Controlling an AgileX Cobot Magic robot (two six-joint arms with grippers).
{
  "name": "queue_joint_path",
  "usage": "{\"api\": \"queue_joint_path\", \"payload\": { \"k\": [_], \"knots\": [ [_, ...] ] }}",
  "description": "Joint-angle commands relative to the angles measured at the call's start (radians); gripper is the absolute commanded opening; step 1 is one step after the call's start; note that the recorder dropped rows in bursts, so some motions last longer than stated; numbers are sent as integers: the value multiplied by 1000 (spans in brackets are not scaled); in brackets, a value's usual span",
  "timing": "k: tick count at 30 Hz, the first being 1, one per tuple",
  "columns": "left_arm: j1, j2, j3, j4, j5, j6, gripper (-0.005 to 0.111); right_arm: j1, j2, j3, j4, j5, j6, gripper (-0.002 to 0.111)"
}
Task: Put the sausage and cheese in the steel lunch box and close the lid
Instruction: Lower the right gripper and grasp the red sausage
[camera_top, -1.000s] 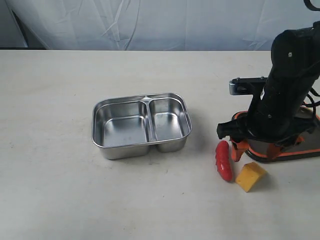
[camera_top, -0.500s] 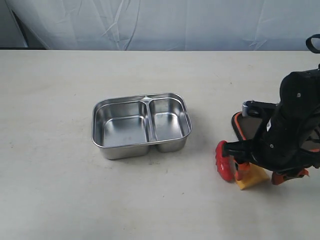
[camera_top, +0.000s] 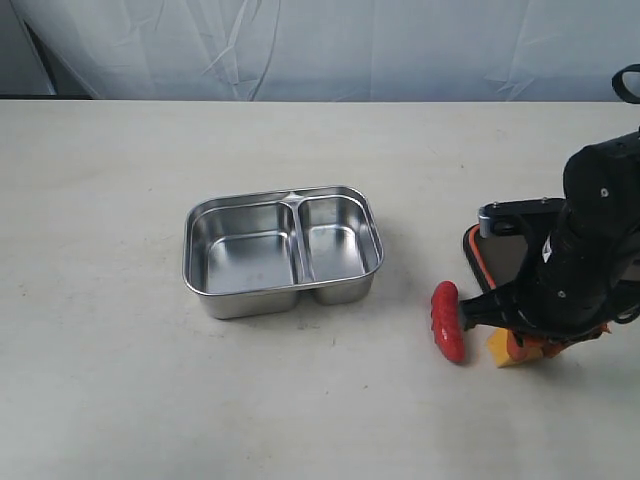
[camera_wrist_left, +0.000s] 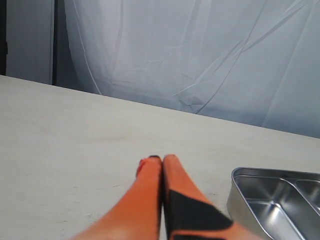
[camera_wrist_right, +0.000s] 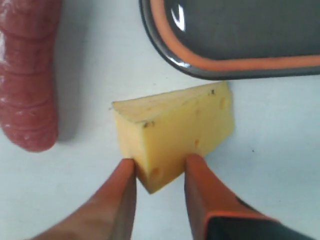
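Nothing is packed yet: the right claw (camera_wrist_right: 161, 162) is closing on the cheese (camera_wrist_right: 180, 125) (left claw (camera_wrist_left: 160, 159) shut), lunch box (camera_top: 250, 302) empty.

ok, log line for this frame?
phase: grasping | right pincer: closing on cheese | left pincer: shut, holding nothing | sausage: on table | lunch box: empty | lid: off box
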Motion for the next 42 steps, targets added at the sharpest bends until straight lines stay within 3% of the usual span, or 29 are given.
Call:
{"api": "queue_joint_path", "payload": {
  "k": [1, 7, 12, 15, 17, 21, 25, 35, 38, 40, 42],
  "knots": [
    [-8, -5, 4, 0, -5, 0, 0, -1, -50, 5, 37, 32, -34, -1],
    [-8, -5, 4, 0, -4, 0, 0, -1, -188, 5, 79, 14, -157, -1],
    [-8, -5, 4, 0, -4, 0, 0, 3, -210, 5, 235, -52, -253, -1],
    [-8, -5, 4, 0, -4, 0, 0, 48, -201, 5, 235, -93, -258, 1],
    [-8, -5, 4, 0, -4, 0, 0, 85, -191, 5, 234, -130, -258, 8],
    [-8, -5, 4, 0, -4, 0, 0, 152, -132, 5, 201, -202, -226, 35],
    [-8, -5, 4, 0, -4, 0, 0, 159, -73, 5, 109, -239, -47, 47],
    [-8, -5, 4, 0, -4, 0, 0, 159, 89, 1, 103, -292, -26, 45],
    [-8, -5, 4, 0, -4, 0, 0, 159, 105, 1, 103, -283, -26, 27],
    [-8, -5, 4, 0, -4, 0, 0, 159, 101, 1, 103, -268, -30, 2],
    [-8, -5, 4, 0, -4, 0, 0, 159, 86, 1, 105, -258, -38, 0]
  ]
}}
